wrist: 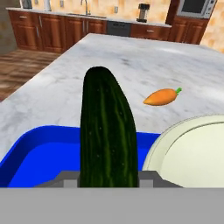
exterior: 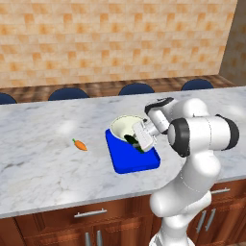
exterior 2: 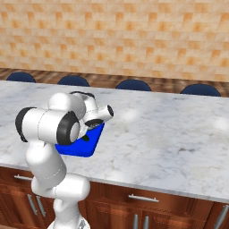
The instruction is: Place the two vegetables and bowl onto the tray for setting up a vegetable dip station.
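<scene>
our hand [exterior: 140, 141] grips the cucumber [wrist: 107, 131] above the tray [exterior: 126, 158]; dropped carelessly, we think it could roll against the bowl [exterior: 124, 126] or off the rim.

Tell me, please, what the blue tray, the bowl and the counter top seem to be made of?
Tray: probably plastic; uniform bright blue, smooth, rounded raised rim.
Bowl: looks like glazed ceramic; pale cream inside, greyish rim, though plastic is possible.
Counter top: marble or marble-look stone; white with grey veins, slightly glossy.
</scene>
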### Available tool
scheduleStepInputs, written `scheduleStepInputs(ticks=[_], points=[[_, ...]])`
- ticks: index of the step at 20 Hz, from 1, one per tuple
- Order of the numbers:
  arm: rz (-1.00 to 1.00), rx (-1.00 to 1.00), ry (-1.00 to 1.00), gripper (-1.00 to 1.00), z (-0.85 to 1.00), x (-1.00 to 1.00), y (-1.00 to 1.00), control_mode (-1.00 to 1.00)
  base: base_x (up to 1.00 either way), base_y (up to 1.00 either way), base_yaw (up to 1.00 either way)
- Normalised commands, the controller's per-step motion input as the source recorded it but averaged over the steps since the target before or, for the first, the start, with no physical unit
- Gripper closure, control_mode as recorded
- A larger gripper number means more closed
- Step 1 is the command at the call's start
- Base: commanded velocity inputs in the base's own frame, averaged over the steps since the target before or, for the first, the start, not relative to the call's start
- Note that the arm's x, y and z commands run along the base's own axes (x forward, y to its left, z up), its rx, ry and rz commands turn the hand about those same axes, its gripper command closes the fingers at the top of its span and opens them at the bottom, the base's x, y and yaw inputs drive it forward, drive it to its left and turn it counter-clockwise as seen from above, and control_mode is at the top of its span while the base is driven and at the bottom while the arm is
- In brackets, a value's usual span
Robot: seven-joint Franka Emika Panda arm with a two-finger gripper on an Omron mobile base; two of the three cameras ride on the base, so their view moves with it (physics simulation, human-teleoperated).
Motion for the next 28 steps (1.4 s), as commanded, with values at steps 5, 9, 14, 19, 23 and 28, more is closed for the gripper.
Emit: scheduleStepInputs(ticks=[5,9,14,19,23,28], points=[[0.0,0.01,0.04,-1.0,-0.13,-0.03,0.0,-1.0,0.0,0.0,0.0],[0.0,0.02,0.02,-1.0,-0.05,0.0,0.0,-1.0,0.0,0.0,0.0],[0.0,0.02,0.0,-1.0,0.0,-0.02,0.0,-1.0,0.0,0.0,0.0],[0.0,0.01,0.0,-1.0,0.0,-0.01,0.0,-1.0,0.0,0.0,0.0],[0.0,0.01,0.0,-1.0,0.03,-0.02,0.0,-1.0,0.0,0.0,0.0],[-0.01,0.0,0.14,-1.0,0.21,-0.12,0.0,-1.0,0.0,0.0,0.0]])
